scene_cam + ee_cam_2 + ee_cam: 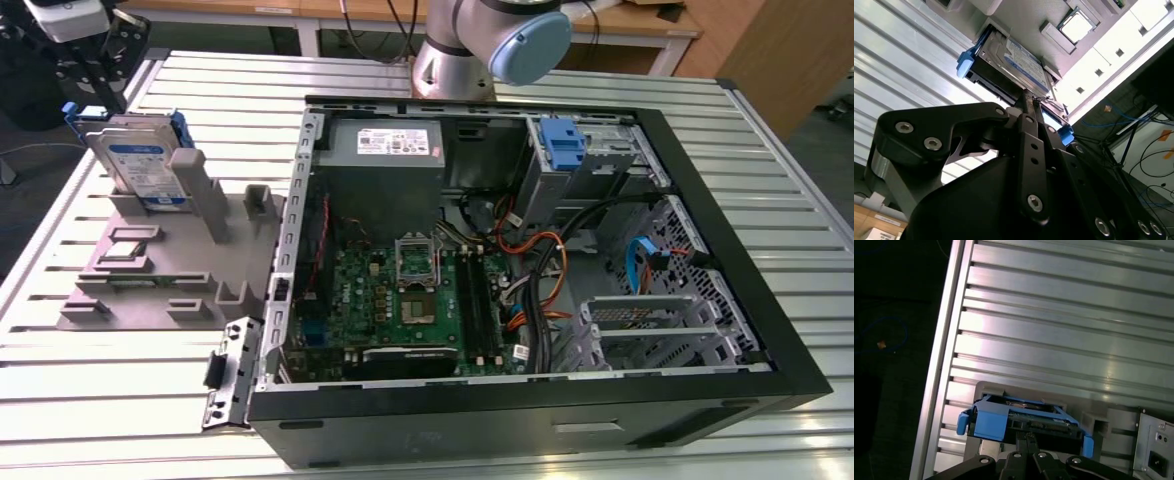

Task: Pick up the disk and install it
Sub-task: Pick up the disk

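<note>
The disk (pixel 144 165) stands on edge in a slot of a grey holder (pixel 147 270) at the exterior view's left. It is a silver drive with a white-and-blue label and blue rails. My gripper (pixel 96 95) hangs just above its far top corner. In both wrist views the two fingers lie together, with nothing visible between them. Their tips (pixel 1033 100) (pixel 1029 437) are right at the disk's upper edge (pixel 1019 60) (pixel 1019 420). I cannot tell if they touch it.
An open computer case (pixel 747 250) takes up the middle and right of the slatted metal table (pixel 120 420). Inside are a motherboard (pixel 400 290), a grey power supply (pixel 387 145), cables and a blue bracket (pixel 563 145) in the drive bay. The arm's base (pixel 461 50) stands behind the case.
</note>
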